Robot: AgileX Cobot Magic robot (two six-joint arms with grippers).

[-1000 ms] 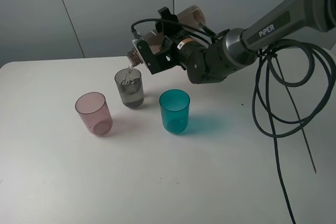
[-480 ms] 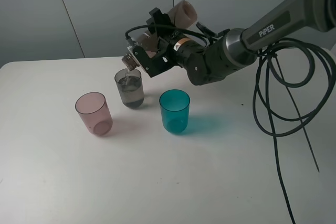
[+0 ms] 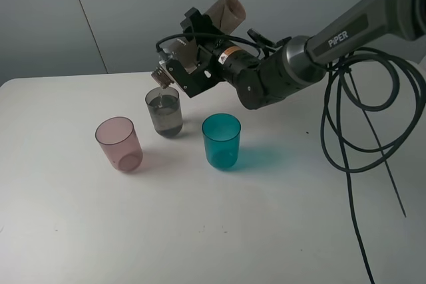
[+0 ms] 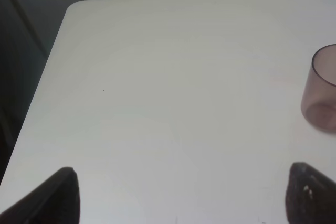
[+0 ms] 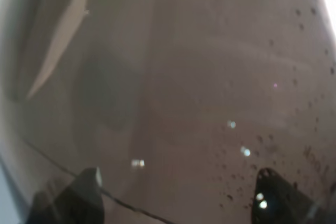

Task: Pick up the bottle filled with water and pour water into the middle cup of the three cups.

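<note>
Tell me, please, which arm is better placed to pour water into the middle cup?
Right. The right gripper holds the bottle tilted, with its neck just above the middle cup. The left gripper is open and holds nothing, over the table near the pink cup.

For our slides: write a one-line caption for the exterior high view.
Right claw holds the bottle tilted over the middle cup, between the pink cup and the teal cup.
</note>
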